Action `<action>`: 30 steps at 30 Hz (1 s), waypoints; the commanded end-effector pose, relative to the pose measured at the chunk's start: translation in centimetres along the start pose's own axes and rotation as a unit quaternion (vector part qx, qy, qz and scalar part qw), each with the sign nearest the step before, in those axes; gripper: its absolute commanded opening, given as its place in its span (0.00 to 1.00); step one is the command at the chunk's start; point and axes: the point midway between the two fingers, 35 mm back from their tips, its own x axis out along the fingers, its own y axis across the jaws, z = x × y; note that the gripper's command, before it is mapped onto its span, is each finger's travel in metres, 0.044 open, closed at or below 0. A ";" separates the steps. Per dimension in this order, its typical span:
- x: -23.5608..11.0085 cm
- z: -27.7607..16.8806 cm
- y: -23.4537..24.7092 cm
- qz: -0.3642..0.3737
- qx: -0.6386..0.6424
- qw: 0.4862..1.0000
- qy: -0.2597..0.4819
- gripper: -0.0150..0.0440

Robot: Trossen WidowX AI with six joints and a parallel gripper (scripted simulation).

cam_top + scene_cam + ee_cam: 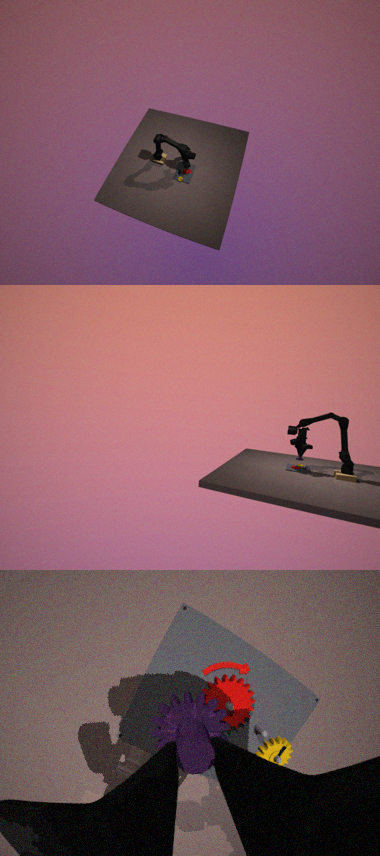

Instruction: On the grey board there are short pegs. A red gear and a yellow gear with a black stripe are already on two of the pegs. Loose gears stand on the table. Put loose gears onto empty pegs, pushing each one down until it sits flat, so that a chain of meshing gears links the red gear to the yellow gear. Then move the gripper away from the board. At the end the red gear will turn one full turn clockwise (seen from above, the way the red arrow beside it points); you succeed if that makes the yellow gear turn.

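Note:
My gripper is shut on the hub of a purple gear and holds it in the air above the grey board. The red gear sits on its peg, partly in shadow; the purple gear overlaps its edge in the wrist view. The yellow gear with the black stripe sits near one board edge. A bare peg stands between the red and yellow gears. The board part under the purple gear and fingers is hidden.
The red arrow lies on the board beside the red gear. The arm's tan base block stands on the dark table. Arm shadows fall across board and table. No loose gear on the table can be made out.

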 end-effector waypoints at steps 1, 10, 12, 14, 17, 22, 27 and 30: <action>0.3 -0.1 -1.0 0.000 -0.004 1.000 -0.003 0.25; 0.9 -1.0 -3.1 -0.001 -0.008 1.000 -0.003 0.25; 1.0 -1.2 -3.5 -0.002 -0.009 1.000 -0.003 0.25; 1.2 -1.5 -3.9 -0.002 -0.010 1.000 -0.003 0.25; 1.4 -1.8 -4.6 -0.002 -0.011 1.000 -0.003 0.25; 1.7 -2.5 -5.7 -0.003 -0.014 1.000 -0.003 0.25; 2.1 -3.2 -6.8 -0.004 -0.016 1.000 -0.004 0.25; 2.3 -3.6 -7.4 -0.005 -0.017 1.000 -0.004 0.25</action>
